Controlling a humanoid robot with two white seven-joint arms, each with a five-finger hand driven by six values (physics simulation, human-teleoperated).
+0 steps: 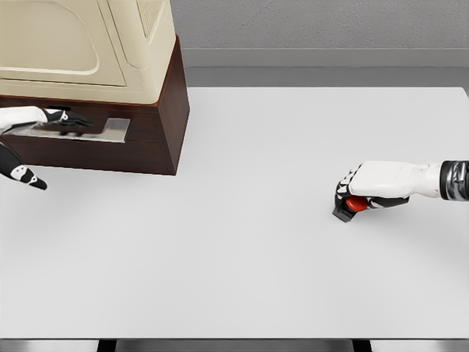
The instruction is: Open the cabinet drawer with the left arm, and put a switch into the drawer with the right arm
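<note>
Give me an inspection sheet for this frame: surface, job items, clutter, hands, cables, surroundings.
Surface: white table, mostly bare.
Job's things: cabinet, cream top on dark wood base, at far left; drawer in the base with a metal recess. Switch, black with red button, held in the right hand, at right.
Clutter: nothing seen.
Hands: left hand at the drawer recess, grip unclear; right hand has its fingers curled on the switch.
Cables: nothing seen.
Surroundings: grey wall behind the table.

Cabinet: cream upper body on dark brown base, upper left of frame. Drawer: grey recessed front in the base. Switch: dark body, red button, held in the right hand at right-centre.
</note>
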